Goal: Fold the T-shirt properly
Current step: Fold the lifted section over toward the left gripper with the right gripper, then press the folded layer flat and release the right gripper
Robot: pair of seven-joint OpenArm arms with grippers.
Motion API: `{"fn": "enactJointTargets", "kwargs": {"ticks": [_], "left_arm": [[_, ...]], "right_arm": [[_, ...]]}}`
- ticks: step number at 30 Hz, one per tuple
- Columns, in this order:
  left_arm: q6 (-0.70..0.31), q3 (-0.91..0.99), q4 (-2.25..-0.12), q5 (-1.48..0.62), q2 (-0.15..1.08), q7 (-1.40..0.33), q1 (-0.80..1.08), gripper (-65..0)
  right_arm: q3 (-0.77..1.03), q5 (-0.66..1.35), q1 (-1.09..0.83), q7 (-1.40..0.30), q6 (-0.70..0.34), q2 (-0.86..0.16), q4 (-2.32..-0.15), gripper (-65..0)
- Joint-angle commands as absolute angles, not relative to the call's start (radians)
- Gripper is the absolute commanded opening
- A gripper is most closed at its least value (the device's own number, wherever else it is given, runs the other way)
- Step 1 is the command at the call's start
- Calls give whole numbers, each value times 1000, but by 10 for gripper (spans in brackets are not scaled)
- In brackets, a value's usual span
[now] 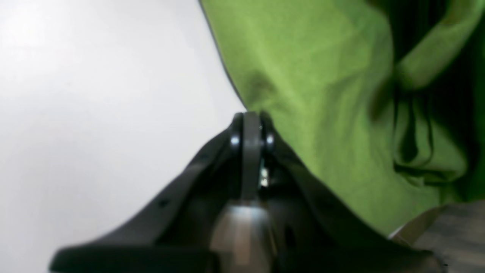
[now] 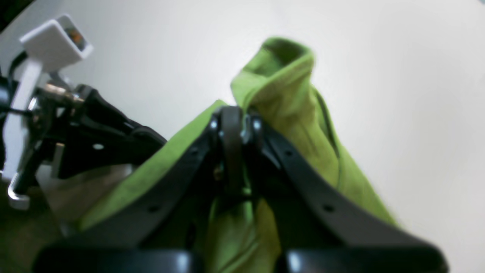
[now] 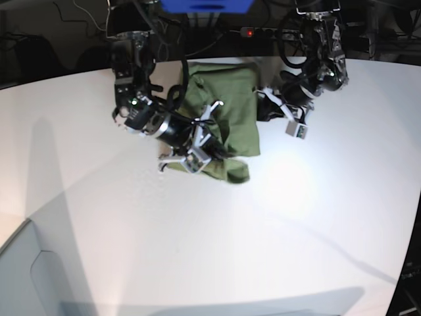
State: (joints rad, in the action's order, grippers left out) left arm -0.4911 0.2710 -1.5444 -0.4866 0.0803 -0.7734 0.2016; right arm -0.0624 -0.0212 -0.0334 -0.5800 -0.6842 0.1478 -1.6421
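Note:
The olive-green T-shirt (image 3: 227,108) lies bunched on the white table (image 3: 296,217), partly folded over itself. My right gripper (image 3: 218,153) is at the shirt's near-left part, jaws together on a raised fold of the T-shirt (image 2: 280,94); its jaws (image 2: 232,112) show closed in the right wrist view. My left gripper (image 3: 262,102) is at the shirt's right edge. In the left wrist view its tips (image 1: 249,115) are shut on the edge of the T-shirt (image 1: 303,76), which drapes down to the right in folds.
Dark cables and equipment stand along the table's back edge, with a blue object (image 3: 207,5) at top centre. The left arm's white camera block (image 2: 55,38) is close to my right gripper. The table's edge (image 3: 20,230) runs at lower left.

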Motion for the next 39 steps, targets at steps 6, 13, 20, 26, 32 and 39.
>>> {"fn": "enactJointTargets", "kwargs": {"ticks": [6,13,20,26,32,39], "left_arm": [[-489,271,-1554,-469,81,-789,200,-650],[-489,271,-1554,-469,84,-789,202,-650],[-489,271,-1554,-469,85,-789,203,-650],[-489,271,-1554,-469,85,-789,205,-650],[-489,271,-1554,-469,85,-789,205,-650],[-489,271,-1554,-469,85,-789,203,-650]], "right_arm": [[-137,-2,-27,-558,-698,157,-1541,-646],[-188,-2,-21,-556,-698,157,-1532,-646],[-185,-2,1,-556,-698,157,-1573,-646],[-185,-2,-4,-526,-698,157,-1570,-646],[-186,-2,1,-522,-698,157,-1477,-644],[-189,-4,2,-530,-698,157,-1486,-368]]}}
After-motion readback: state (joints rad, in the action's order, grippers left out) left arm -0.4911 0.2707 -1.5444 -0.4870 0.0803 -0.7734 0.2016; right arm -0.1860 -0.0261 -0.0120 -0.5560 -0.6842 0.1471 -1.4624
